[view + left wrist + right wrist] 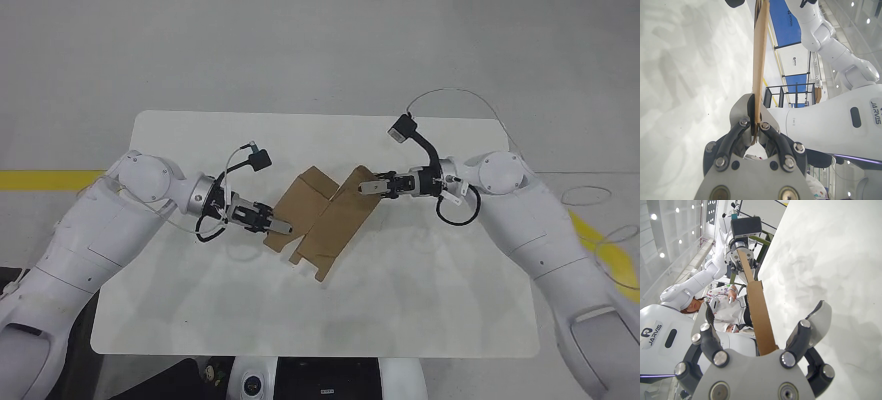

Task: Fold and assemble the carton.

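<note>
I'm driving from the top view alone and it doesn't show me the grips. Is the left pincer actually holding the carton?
Observer: Yes. The left wrist view shows the left pincer shut on an edge of the carton, which is seen edge-on.
Operator: And the right one, is it gripping too?
Observer: No. The right wrist view shows the right pincer open. Its fingers are spread wide on either side of the board, and neither presses it.
</note>
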Robot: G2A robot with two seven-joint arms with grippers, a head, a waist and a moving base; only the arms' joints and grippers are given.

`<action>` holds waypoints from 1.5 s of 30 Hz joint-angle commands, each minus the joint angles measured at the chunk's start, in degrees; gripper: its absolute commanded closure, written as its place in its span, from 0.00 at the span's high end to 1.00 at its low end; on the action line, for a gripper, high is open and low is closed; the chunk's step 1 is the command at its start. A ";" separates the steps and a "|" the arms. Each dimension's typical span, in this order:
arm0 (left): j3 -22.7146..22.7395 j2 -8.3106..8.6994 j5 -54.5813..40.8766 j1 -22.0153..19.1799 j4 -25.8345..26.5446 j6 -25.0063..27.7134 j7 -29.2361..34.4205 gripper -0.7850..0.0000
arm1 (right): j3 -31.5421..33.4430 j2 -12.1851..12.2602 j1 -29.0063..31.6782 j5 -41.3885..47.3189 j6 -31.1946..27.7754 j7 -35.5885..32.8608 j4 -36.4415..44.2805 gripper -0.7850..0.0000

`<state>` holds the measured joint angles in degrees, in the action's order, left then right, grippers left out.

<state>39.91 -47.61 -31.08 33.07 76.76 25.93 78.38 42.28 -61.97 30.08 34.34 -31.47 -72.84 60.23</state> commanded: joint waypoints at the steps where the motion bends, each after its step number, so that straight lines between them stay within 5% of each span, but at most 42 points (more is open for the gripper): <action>1: -0.30 0.07 -0.14 -0.17 -0.01 0.06 -0.07 0.00 | -0.56 0.29 -0.09 0.42 -0.07 0.06 0.24 1.00; 7: -1.28 0.27 -0.39 -0.87 -0.41 0.50 -0.50 0.00 | -2.62 1.33 -0.70 1.03 -0.11 0.11 0.55 0.99; 10: -1.73 0.36 -0.51 -1.14 -0.54 0.77 -0.77 0.00 | -3.63 1.76 -1.00 1.36 -0.47 0.46 0.65 0.50; 15: -2.46 0.52 -0.90 -1.57 -0.59 0.86 -0.87 0.00 | -5.32 2.32 -1.50 2.17 -0.97 0.97 0.85 0.21; 25: -3.50 0.78 -1.80 -2.11 -1.19 1.39 -1.40 0.00 | -8.14 3.14 -2.44 3.95 -2.18 2.17 0.66 0.00; 29: -3.77 0.79 -2.92 -2.17 -1.63 1.24 -1.25 0.00 | -9.01 3.39 -2.75 4.71 -2.57 2.57 0.67 0.00; 30: -3.81 0.78 -3.34 -2.17 -1.73 1.16 -1.17 0.08 | -9.21 3.44 -2.81 4.94 -2.63 2.62 0.64 0.00; 31: -3.82 0.78 -3.79 -2.18 -1.82 1.07 -1.08 0.45 | -9.41 3.49 -2.89 5.15 -2.69 2.69 0.68 0.00; 32: -3.83 0.77 -4.16 -2.20 -1.84 0.99 -1.00 1.00 | -9.61 3.53 -2.97 5.30 -2.73 2.73 0.72 0.00; 45: -0.25 0.26 -12.26 -0.92 -8.50 3.63 -3.92 1.00 | -8.57 3.77 -3.21 11.66 -3.31 3.32 -1.30 0.00</action>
<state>39.33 -47.24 -42.98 31.95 69.12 29.09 75.17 33.39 -58.18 26.75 45.21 -34.83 -69.48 59.10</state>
